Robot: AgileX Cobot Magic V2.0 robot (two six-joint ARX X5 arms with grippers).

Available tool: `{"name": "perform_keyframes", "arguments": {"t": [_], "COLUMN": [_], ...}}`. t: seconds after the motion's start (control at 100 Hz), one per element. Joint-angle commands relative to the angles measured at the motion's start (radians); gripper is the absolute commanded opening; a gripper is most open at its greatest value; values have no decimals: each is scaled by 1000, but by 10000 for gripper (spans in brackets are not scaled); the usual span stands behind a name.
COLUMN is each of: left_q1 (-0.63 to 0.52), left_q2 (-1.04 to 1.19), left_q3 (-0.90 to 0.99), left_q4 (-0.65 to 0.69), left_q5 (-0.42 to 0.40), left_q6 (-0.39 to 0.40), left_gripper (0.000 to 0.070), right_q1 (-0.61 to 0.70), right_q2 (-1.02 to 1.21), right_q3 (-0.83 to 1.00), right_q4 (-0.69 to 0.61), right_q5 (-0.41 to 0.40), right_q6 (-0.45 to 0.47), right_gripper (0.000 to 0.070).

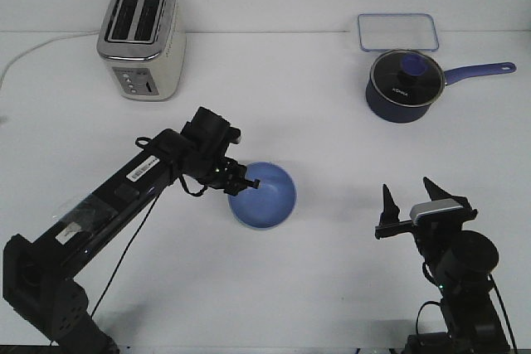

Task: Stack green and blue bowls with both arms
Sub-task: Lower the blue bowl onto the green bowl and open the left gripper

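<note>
Centre of frame: blue bowl (264,196), soft periwinkle, plain, slightly paler rim. My left gripper (246,181) black; my right gripper (410,201) black with silver-grey block. Upper left: toaster (139,40) silver and cream, dark slots. Upper right: saucepan (402,84) dark navy, blue handle; container (397,32) clear, blue-edged. Table (332,288) white.

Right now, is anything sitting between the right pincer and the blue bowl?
Nothing visible does. The right pincer stands open over bare table, and the blue bowl lies off toward the left arm with only white surface between them. The left pincer is already at the bowl's far rim.
</note>
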Motion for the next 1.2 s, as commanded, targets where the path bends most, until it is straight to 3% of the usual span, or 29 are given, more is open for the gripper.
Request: {"name": "perform_keyframes", "arguments": {"t": [0.0,0.73,0.86,0.99,1.19], "left_q1": [-3,16,18,18,18], "left_q2": [17,75,75,76,76], "left_q3": [19,19,19,19,19], "left_q4": [4,20,19,19,19], "left_q5": [-16,-16,-16,-16,-15], "left_q6": [-11,-13,-10,-9,0], "left_gripper": [14,33,144,203,439], "right_q1": [2,2,2,2,2], "right_q2": [0,0,0,0,0], "right_q3": [0,0,0,0,0], "right_q4": [10,8,9,9,9], "right_q5": [4,4,4,4,4], "right_q6": [7,7,6,7,7], "right_gripper": [548,549,548,549,548]}}
